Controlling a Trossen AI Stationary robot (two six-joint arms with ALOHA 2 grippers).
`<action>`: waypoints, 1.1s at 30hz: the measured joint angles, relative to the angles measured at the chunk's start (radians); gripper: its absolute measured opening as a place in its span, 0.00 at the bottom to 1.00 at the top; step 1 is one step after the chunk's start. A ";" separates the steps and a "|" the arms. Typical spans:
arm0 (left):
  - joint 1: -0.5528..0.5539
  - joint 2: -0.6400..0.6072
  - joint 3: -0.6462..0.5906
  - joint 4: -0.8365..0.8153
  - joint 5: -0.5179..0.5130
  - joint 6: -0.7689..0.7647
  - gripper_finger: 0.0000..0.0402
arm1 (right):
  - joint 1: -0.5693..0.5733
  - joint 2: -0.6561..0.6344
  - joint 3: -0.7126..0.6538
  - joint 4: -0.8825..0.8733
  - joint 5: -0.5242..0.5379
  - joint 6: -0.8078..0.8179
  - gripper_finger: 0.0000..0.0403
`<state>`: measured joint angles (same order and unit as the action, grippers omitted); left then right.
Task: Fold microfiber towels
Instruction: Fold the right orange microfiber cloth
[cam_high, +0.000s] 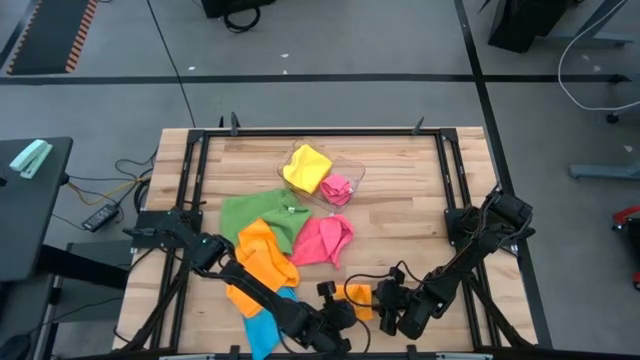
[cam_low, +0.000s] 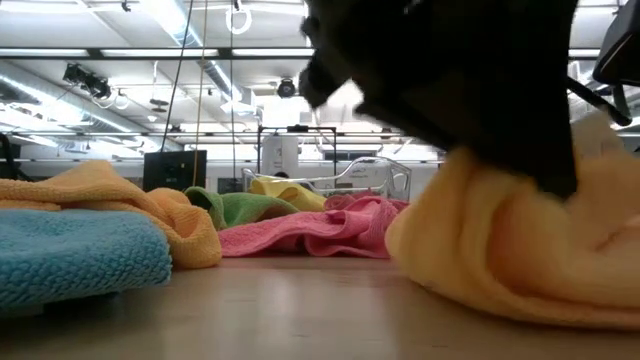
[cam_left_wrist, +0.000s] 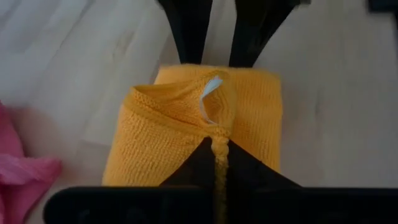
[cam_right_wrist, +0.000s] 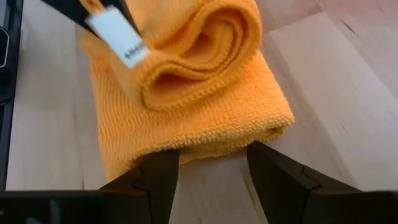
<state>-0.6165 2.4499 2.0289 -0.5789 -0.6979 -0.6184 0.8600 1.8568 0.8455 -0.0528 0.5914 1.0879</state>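
Note:
A small folded orange towel (cam_high: 358, 296) lies near the table's front edge, between my two grippers. My left gripper (cam_left_wrist: 217, 148) is shut on it at the corner with the white label (cam_right_wrist: 118, 36). Facing it across the towel, my right gripper (cam_right_wrist: 211, 163) stands open, its fingertips at the towel's opposite edge (cam_right_wrist: 211, 144). Farther back lie loose green (cam_high: 258, 210), orange (cam_high: 262, 262) and pink (cam_high: 325, 240) towels; a blue (cam_high: 265, 328) one lies to the left, at the table's front edge. In the low view the folded towel (cam_low: 520, 260) lies under a dark gripper. My left gripper pinches the towel's gathered hem (cam_left_wrist: 217, 138) between its two fingers, just beside the white label. The fingers come slanting down from above. The held corner is raised a little, and the rest of the folded towel lies on the table. My right gripper's fingertips (cam_right_wrist: 163, 163) stand at the towel's edge; I cannot tell whether they touch it.
A clear plastic tray (cam_high: 352, 170) at the table's far middle holds a yellow towel (cam_high: 307, 165) and a pink one (cam_high: 338, 187). Bare wood (cam_high: 420, 200) shows on the table's right half. A black frame (cam_high: 320, 133) runs around the tabletop.

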 joint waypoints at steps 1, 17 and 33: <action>-0.003 -0.008 0.000 0.002 -0.001 0.003 0.07 | 0.000 0.000 0.000 0.000 0.000 -0.005 0.50; 0.003 -0.033 0.001 0.013 -0.005 0.041 0.10 | 0.001 0.000 0.000 0.024 -0.002 -0.033 0.50; 0.005 -0.030 0.001 0.023 -0.005 0.036 0.11 | 0.103 -0.165 0.001 -0.098 -0.029 -0.069 0.50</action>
<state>-0.6117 2.4203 2.0296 -0.5564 -0.7029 -0.5827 0.9630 1.6920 0.8467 -0.1508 0.5621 1.0185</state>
